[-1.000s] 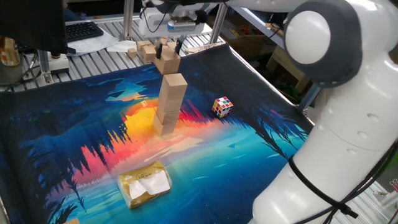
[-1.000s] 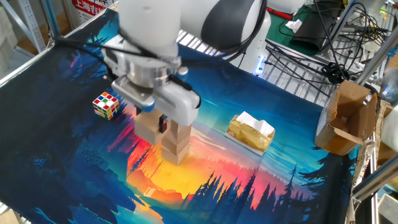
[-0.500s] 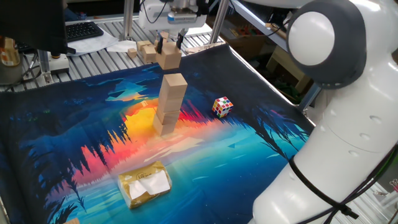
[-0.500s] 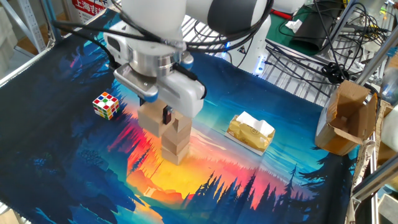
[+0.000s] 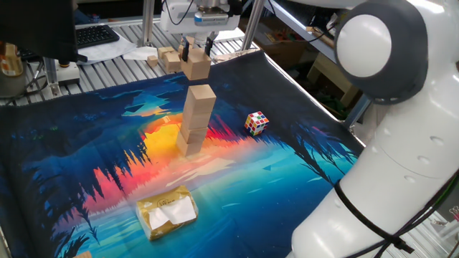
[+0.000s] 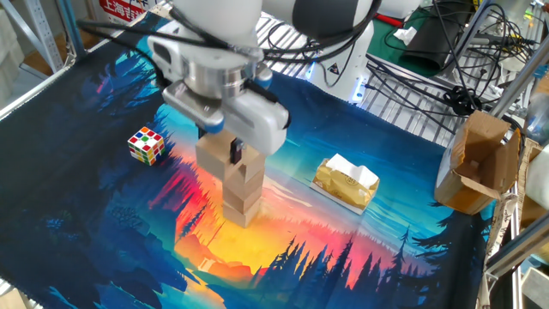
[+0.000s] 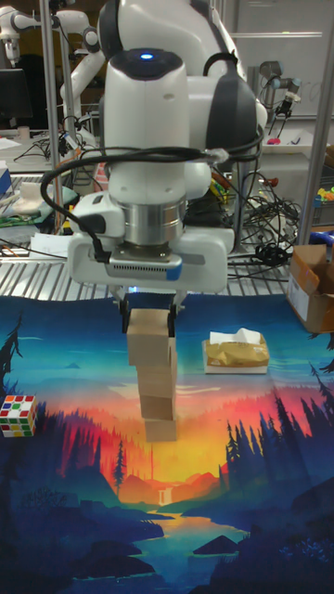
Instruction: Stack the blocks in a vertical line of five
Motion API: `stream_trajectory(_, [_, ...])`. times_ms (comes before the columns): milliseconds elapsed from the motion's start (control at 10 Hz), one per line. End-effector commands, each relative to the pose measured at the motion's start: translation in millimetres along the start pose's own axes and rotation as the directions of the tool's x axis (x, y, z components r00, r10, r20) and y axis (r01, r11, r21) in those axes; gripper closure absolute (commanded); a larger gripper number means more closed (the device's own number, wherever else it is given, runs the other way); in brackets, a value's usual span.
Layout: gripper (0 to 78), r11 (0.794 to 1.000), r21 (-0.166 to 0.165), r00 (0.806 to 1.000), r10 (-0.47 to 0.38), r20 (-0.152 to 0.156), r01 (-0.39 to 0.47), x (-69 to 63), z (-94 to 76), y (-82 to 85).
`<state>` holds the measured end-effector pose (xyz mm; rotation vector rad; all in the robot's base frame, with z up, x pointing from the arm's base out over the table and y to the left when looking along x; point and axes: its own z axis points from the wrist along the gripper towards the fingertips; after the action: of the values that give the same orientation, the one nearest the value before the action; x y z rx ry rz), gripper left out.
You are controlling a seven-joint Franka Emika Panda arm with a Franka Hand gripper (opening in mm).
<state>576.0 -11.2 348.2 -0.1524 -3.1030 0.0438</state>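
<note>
— Above the stack [image 5: 197,118], what's the arm got?

— A plain wooden block [image 5: 195,68]. The gripper [image 5: 195,51] has its fingers clamped on two opposite faces of it and hangs a little higher than the stack's top. From the tall view the block sits a touch to one side of the column, so I doubt it's lined up yet.

— How many are up?

— Three, as best I can count, standing on the painted mat [image 5: 301,165], a bit twisted against one another but upright. The block in the fingers would be the fourth.

— And the fifth?

— Well behind the stack, off the mat's far edge, other wooden blocks lie on the metal table. I'd say one of those comes last.

— So past halfway?

— I'd judge so: three placed, one in the air, several untouched. The multicoloured puzzle cube [image 5: 257,122] beside the stack isn't part of it.
</note>
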Motion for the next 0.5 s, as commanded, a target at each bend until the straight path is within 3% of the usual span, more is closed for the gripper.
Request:
stream_trajectory(100, [76.4,1.0,0.0,1.0,0.0,0.001,0.0,7.9,-7.7,-0.1])
stream_trajectory(500, [76.4,1.0,0.0,1.0,0.007,0.007,-0.007,23.4,-2.9,2.0])
